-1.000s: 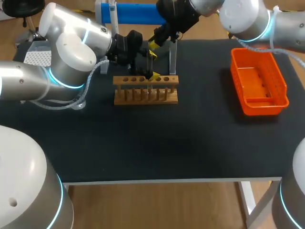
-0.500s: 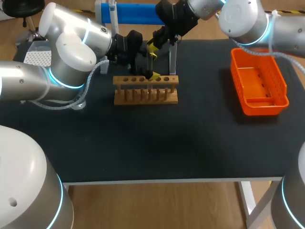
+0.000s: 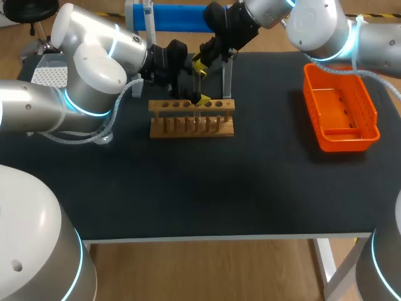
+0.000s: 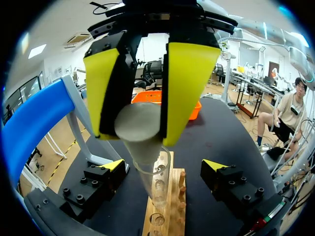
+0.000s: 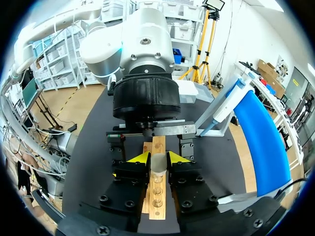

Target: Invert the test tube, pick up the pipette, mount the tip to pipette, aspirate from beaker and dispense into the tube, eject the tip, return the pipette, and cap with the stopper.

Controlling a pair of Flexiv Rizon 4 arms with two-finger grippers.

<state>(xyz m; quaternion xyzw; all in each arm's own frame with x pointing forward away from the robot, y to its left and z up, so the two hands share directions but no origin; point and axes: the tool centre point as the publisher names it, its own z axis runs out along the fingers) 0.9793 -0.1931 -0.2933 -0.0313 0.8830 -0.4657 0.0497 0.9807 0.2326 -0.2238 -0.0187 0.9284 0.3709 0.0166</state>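
right gripper (image 4: pixel 141 129): closed on the grey stopper (image 4: pixel 138 125), with a yellow tip pinching it from each side. It sits upper middle in the head view, just above the rack.
stopper: narrow end down, at the mouth of the test tube (image 4: pixel 153 184). Can't tell how deep it is seated.
test tube: clear glass, roughly upright. Its lower end goes into a hole in the wooden rack (image 3: pixel 191 120).
left gripper (image 4: pixel 163 166): fingers spread wide, one on each side of the test tube and neither touching it. It has hold of nothing.
rack: upper middle of the head view on the black table (image 3: pixel 188 188), long side running across the frame.
orange basket (image 3: pixel 341 111): upper right of the head view, well apart from the rack.
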